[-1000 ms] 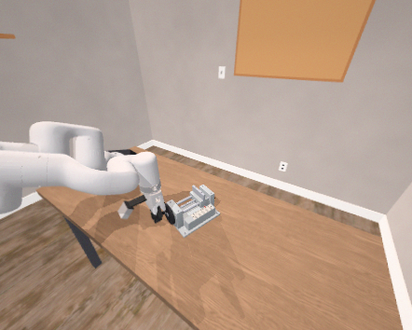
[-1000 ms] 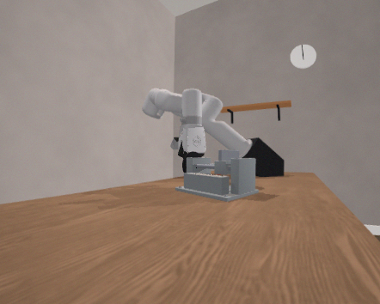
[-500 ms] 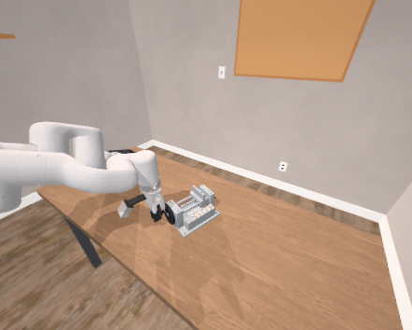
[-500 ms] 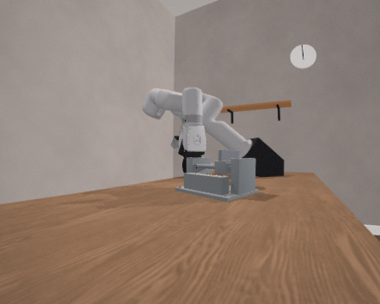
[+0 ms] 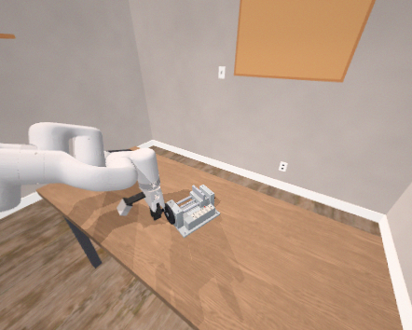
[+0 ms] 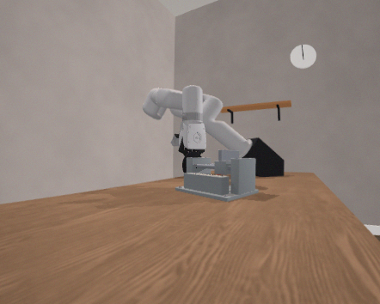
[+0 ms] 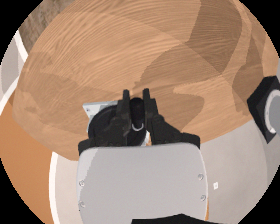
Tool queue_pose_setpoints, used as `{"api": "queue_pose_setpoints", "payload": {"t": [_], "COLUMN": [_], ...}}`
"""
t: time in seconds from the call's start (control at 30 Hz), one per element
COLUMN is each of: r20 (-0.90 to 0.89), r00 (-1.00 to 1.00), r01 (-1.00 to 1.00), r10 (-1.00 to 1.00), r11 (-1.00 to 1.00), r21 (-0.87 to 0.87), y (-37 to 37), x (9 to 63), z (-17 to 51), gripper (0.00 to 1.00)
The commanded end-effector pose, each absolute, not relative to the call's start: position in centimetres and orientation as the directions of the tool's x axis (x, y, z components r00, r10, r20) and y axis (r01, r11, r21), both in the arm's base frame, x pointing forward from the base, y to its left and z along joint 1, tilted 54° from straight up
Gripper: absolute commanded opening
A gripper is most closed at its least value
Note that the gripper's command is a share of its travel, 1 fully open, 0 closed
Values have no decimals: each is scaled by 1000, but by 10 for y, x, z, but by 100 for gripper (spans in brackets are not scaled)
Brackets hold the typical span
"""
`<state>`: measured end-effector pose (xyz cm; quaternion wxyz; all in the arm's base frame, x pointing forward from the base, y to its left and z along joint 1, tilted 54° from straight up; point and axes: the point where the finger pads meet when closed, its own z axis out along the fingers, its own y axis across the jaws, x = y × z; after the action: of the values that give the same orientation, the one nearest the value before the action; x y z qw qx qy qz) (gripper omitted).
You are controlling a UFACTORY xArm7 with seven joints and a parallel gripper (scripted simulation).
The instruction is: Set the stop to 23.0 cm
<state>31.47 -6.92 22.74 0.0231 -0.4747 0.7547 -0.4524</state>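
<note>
The white, smooth-jointed robot arm (image 5: 89, 174) (image 6: 193, 100) is reaching over the brown wood-grained table (image 5: 284, 261) (image 6: 202, 240) (image 7: 141, 40), and its black-fingered tool (image 5: 157, 213) (image 7: 136, 97) is pointing down beside the grey, block-built stop fixture (image 5: 201, 214) (image 6: 206, 184). The tool is standing mostly closed, its two fingers gripping the dark, rounded handle (image 7: 137, 111) of the black, round handwheel (image 5: 170, 214) (image 6: 185, 164) (image 7: 98, 125). That wheel is sitting upright on the end of the fixture nearest the arm. The fixture is lying flat on its thin grey base plate, with metal rods running between its upright end blocks and a grey sliding block (image 6: 223, 167) riding along them. A row of small pale marks is showing on the long front block, but I'm finding them too small to read, so I cannot tell the stop's setting. A white round clock (image 6: 303, 56) is hanging on the grey wall beyond.
</note>
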Motion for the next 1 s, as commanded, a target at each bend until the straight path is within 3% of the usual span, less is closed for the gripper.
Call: {"api": "queue_pose_setpoints", "payload": {"t": [0.0, 0.97], "r20": [394, 394], "r00": [-547, -547], "r01": [-695, -695], "r10": [-738, -738], "r11": [139, 139], "r21": [-705, -705], "y": [-66, -52], "x": [313, 317], "z": [230, 261], "gripper": [6, 6]}}
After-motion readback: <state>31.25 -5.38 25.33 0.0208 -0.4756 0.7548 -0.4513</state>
